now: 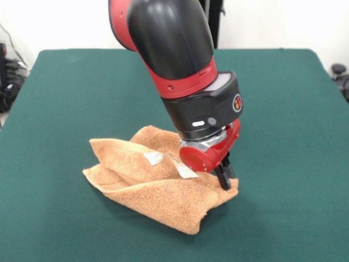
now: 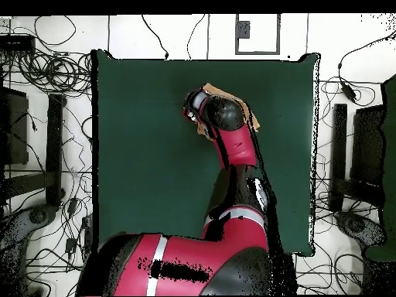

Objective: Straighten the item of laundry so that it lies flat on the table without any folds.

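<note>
Table (image 1: 283,109): green surface lies bare on all sides of the towel (image 1: 158,188), with wide room toward every edge but the top one in the overhead view. Towel: heaped in raised folds near the middle, the only thing lying on the cloth. Arm (image 1: 174,49): hung over the towel from above, covering most of it in the overhead view; gripper (image 1: 224,176) set at the towel's edge.

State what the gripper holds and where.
The gripper holds the towel, down at the towel's right edge.
</note>
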{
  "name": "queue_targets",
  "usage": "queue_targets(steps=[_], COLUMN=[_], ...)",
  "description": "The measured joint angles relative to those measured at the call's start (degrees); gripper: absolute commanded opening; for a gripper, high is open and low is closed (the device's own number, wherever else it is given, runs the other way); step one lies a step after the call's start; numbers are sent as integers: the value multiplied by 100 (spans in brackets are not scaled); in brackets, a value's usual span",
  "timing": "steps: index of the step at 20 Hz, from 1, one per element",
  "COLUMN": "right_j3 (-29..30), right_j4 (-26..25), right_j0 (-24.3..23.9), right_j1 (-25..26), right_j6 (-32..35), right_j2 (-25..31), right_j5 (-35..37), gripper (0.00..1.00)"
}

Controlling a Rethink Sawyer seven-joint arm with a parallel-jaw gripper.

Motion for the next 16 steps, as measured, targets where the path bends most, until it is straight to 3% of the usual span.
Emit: queue_targets(steps=[16], right_j3=[-7], right_j4=[635], right_j0=[45], right_j1=[22], right_j6=[0], right_j2=[327], right_j5=[-854], gripper=[0])
